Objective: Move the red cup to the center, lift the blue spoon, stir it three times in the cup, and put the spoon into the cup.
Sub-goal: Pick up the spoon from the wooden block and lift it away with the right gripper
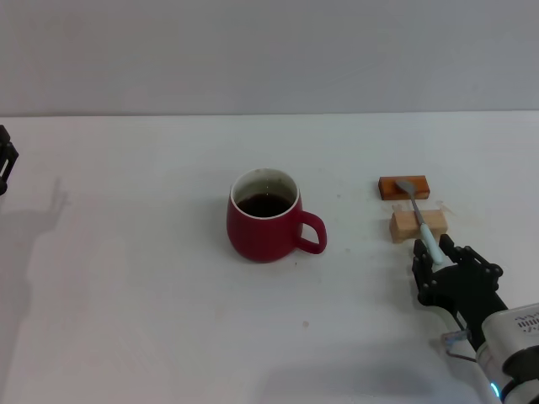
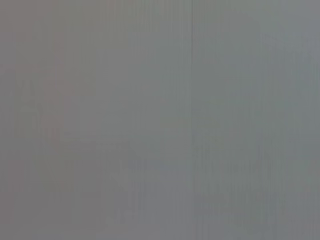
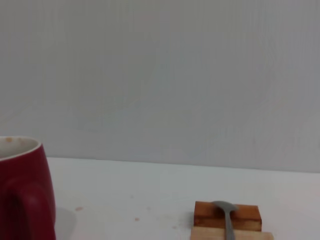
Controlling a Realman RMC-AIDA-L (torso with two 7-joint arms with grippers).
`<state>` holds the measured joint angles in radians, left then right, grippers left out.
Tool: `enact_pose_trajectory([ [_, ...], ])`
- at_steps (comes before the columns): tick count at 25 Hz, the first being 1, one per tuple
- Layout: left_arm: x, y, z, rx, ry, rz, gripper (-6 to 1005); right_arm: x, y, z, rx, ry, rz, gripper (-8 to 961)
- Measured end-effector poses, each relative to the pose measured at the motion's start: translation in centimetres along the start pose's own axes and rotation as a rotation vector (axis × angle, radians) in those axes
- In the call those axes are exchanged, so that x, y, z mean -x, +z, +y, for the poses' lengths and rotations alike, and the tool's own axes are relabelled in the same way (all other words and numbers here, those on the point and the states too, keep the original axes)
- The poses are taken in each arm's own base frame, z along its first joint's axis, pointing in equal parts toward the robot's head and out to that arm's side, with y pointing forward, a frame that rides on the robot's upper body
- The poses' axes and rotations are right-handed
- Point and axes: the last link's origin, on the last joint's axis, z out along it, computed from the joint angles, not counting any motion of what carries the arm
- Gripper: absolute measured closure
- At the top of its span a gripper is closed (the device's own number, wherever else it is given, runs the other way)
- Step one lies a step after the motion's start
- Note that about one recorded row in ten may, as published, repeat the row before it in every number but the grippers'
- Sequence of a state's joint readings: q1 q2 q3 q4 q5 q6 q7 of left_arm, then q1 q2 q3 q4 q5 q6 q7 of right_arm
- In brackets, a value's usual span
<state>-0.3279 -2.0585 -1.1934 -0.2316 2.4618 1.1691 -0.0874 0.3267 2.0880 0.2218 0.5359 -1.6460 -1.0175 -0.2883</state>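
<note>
Red cup (image 1: 264,224) at centre of worktop (image 1: 126,295), handle facing right; blue spoon (image 1: 421,223) resting across two wooden blocks (image 1: 406,187); right end effector (image 1: 440,263) apparently closed on spoon handle; left end effector (image 1: 5,160) parked at far left edge, grip state indiscernible.

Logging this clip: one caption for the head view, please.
Right gripper at the blue spoon lying across two wooden blocks, beside the red cup.
</note>
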Motion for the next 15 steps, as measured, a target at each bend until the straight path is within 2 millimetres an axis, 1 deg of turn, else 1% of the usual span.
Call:
enact_pose_trajectory([
  [15,0.01,-0.15,-0.11,-0.003,0.0,0.002,172,0.06,-0.02,-0.05,-0.005,0.003,-0.005,683],
])
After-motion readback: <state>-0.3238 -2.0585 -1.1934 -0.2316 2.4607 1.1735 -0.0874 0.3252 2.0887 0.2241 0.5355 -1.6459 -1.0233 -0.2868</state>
